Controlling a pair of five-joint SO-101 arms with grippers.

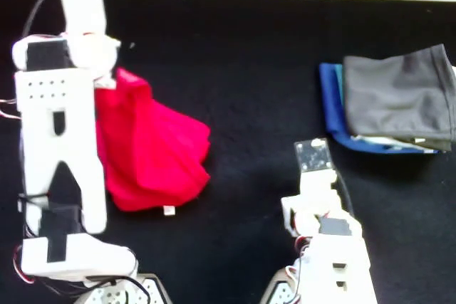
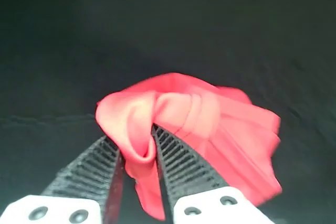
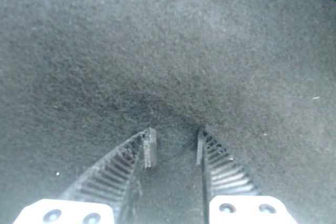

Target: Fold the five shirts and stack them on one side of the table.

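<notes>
Clearly the red shirt [image 1: 153,151], bunched near the tabletop's [image 1: 249,55] left edge, looks light and limp; the left gripper [image 2: 137,140] pinches a fold of it, though a hem corner would likely spread better. The right gripper [image 3: 173,148] sits slightly parted, empty.

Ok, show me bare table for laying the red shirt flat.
Barest: the black table between the red shirt and the folded shirt stack. Also bare beneath the right gripper. Crowded: the left side, where the left gripper pinches the shirt, and around the stack.
</notes>
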